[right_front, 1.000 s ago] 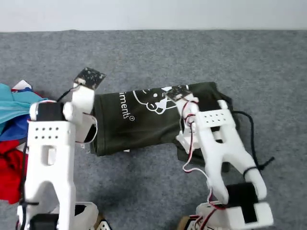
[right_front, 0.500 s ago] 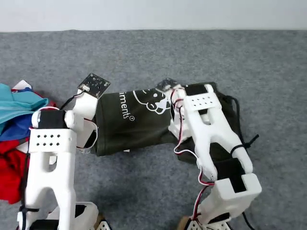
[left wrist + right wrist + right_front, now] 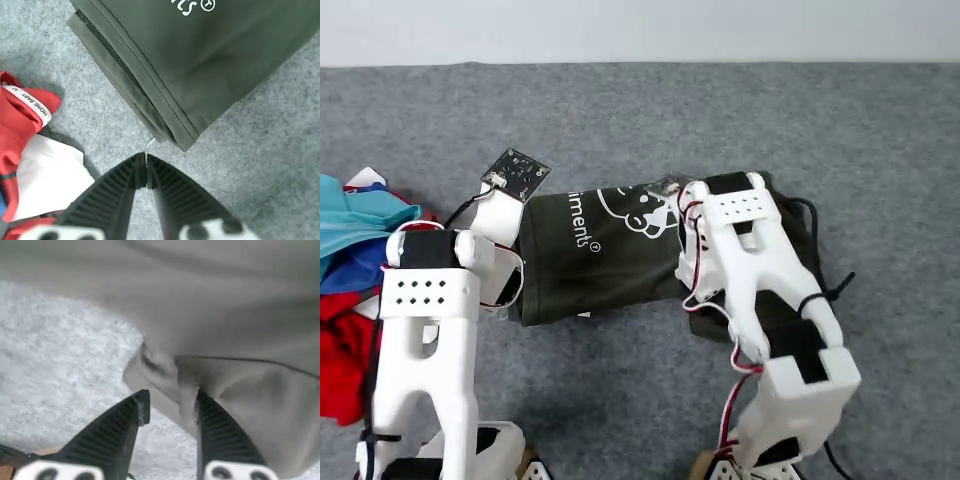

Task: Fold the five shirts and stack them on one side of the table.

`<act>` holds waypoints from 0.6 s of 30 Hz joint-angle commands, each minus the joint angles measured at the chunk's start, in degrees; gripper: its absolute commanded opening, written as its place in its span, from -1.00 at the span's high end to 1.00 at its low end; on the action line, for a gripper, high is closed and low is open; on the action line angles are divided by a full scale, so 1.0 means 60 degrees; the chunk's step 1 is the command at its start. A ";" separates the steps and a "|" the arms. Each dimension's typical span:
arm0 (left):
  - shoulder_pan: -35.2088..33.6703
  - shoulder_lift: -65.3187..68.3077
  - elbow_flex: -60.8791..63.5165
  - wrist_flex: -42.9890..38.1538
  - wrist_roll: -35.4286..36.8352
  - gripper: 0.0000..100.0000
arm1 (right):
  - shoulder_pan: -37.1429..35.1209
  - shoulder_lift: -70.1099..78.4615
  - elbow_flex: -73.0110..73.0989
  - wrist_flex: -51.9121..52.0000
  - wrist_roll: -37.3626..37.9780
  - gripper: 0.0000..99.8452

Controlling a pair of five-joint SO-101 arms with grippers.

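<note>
The dark green shirt [image 3: 605,265], soft cloth with a white print, lies folded to a rough rectangle in the middle of the grey, felt-like tabletop [image 3: 620,110]. The left end effector [image 3: 146,172] has its ribbed black fingers pressed together on nothing, just beside the shirt's stitched corner. The right end effector [image 3: 170,402] is spread at a folded hem of the same shirt.

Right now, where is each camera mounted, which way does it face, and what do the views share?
High view: fixed above the table, looking down on the left arm, the right arm and the dark green shirt.
Left wrist view: on the left arm's wrist, looking down past the shut left gripper at the shirt's folded corner and a red shirt.
Right wrist view: on the right arm's wrist, looking past the open right gripper at the shirt's edge.
Shared: all three show the dark green shirt.
</note>
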 commanded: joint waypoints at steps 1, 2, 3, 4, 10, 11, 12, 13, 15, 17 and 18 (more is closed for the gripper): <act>-0.0073 -0.0264 -0.0037 -0.0161 -0.0073 0.98 | 0.0242 0.0418 -0.0454 -0.0359 0.0059 0.68; -0.0073 -0.0264 -0.0037 -0.0161 -0.0073 0.98 | 0.0242 0.0593 -0.0454 -0.0462 0.0073 0.68; -0.0073 -0.0264 -0.0037 -0.0161 -0.0073 0.98 | 0.0242 0.0740 -0.0454 -0.0564 0.0073 0.68; -0.0073 -0.0264 -0.0037 -0.0161 -0.0073 0.98 | 0.0242 0.0842 -0.0454 -0.0667 0.0073 0.70; -0.0073 -0.0264 -0.0037 -0.0132 -0.0044 0.98 | 0.0242 0.0974 -0.1055 -0.0857 0.0088 0.97; -0.0073 -0.0264 -0.0037 -0.0132 -0.0029 0.98 | 0.0227 0.0960 -0.1333 -0.0652 0.0088 0.98; -0.0073 -0.0264 -0.0037 -0.0117 -0.0029 0.98 | 0.0198 0.0960 -0.1700 -0.0388 0.0088 0.98; -0.0073 -0.0264 -0.0037 -0.0103 -0.0029 0.98 | 0.0183 0.0960 -0.2066 -0.0125 0.0088 0.98; -0.0073 -0.0264 -0.0037 -0.0103 -0.0029 0.98 | 0.0139 0.0960 -0.2945 0.0535 0.0088 0.98; -0.0073 -0.0264 -0.0037 -0.0103 -0.0029 0.98 | 0.0022 0.0960 -0.3839 0.1223 0.0088 0.98; -0.0073 -0.0264 -0.0037 -0.0103 -0.0029 0.98 | -0.0051 0.0989 -0.4264 0.1560 0.0088 0.98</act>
